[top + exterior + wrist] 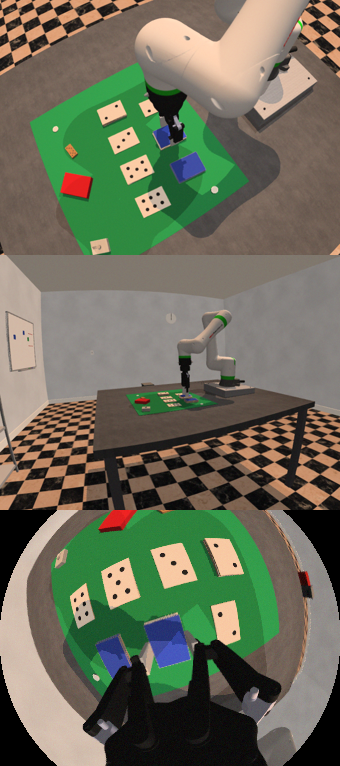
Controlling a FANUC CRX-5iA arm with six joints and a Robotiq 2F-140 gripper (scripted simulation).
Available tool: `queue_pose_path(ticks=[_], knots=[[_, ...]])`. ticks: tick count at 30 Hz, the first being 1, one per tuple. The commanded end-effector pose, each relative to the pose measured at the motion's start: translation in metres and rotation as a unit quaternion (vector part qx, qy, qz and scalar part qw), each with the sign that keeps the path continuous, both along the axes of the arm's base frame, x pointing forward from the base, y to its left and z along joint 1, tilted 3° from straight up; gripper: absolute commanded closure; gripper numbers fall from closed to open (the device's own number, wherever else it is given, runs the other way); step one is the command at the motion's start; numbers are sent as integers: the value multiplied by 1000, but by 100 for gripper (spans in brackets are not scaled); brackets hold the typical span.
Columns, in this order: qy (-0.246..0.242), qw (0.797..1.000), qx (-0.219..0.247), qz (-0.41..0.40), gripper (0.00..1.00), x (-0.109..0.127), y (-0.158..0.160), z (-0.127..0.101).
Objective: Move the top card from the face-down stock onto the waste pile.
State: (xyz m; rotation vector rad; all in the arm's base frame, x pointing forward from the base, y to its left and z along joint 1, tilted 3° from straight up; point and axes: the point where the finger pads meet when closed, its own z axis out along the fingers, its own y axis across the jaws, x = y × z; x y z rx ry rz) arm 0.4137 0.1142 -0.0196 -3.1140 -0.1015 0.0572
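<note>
The face-down stock [187,167] [114,655] is a blue-backed stack lying on the green mat. My gripper [168,132] [185,395] [168,643] points down, with its two fingertips against opposite edges of one blue-backed card [162,137] [170,641], and is shut on it. The card lies flat and level over the waste pile [165,147], beside the stock. Only a pale edge of that pile shows under the card, and its top face is hidden. The card is at or just above the pile; I cannot tell whether they touch.
A two-pip card [147,108] [226,622] lies close beyond the far finger. A row of pip cards or piles, one a thicker two-pip stack [112,112], runs alongside. A red block [76,185], an orange domino [71,151] and white discs lie farther out.
</note>
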Motion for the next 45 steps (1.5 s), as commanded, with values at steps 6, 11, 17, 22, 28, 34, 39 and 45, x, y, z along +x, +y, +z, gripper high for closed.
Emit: queue_pose_path(ticks=[6,11,17,22,28,34,39,45], knots=[[0,1000,0,0,57,0,0,-5],[0,1000,0,0,57,0,0,-5],[0,1000,0,0,57,0,0,-5],[0,1000,0,0,50,0,0,-5],[0,1000,0,0,50,0,0,-5],[0,1000,0,0,50,0,0,-5],[0,1000,0,0,50,0,0,-5],[0,1000,0,0,50,0,0,-5]])
